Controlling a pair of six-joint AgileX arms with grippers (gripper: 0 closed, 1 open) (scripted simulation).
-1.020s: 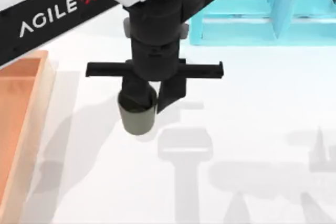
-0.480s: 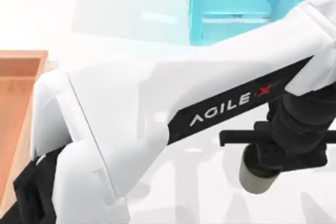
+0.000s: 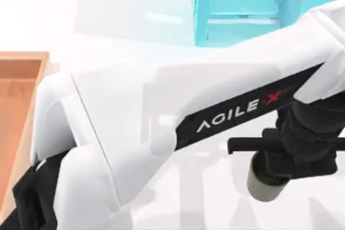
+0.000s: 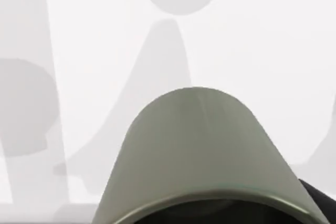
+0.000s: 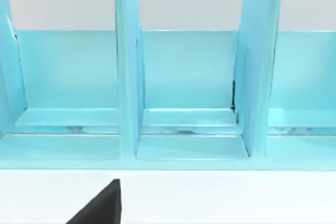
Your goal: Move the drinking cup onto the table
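The left gripper (image 3: 272, 173) is clamped on the drinking cup (image 3: 265, 186) over the white counter (image 3: 135, 25)'s right side. The right gripper's state I cannot tell.

setting: rendered sim tabletop, not a real room
giveaways: glossy white table (image 3: 135, 20), turquoise shelf unit (image 3: 242, 9) at 1 o'clock, wooden tray (image 3: 16, 95) at 9 o'clock

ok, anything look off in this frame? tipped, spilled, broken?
Nothing stands out. The left gripper holds the cup upright above the table, nothing spilled. The tray and shelf look intact.
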